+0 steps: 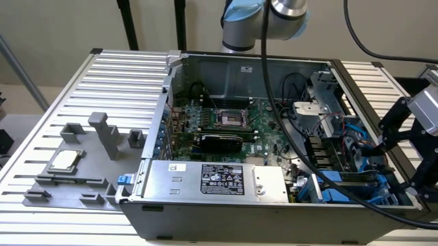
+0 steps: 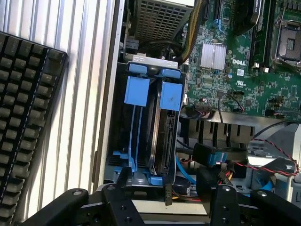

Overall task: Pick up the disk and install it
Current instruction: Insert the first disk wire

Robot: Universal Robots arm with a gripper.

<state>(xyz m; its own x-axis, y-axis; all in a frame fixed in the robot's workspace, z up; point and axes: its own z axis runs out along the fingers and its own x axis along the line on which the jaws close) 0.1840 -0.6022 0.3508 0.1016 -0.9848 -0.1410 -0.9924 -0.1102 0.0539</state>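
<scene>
Black angular gripper (image 2: 164, 181), jaws spread apart, empty, near blue-framed flat grey disk (image 2: 164, 141), edgewise in metal drive bay (image 2: 118, 122)

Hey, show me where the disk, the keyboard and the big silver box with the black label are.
the disk (image 2: 163, 141): wrist view, on its dark side edge in the bay.
the keyboard (image 2: 23, 117): wrist view, on its black keys.
the silver box (image 1: 221, 179): exterior view, on its black label.

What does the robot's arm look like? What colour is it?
The arm is a round silver-grey tube with a light blue cap on its joint. A thick black cable runs down past it. Its tool is black, built of angular bars.
</scene>
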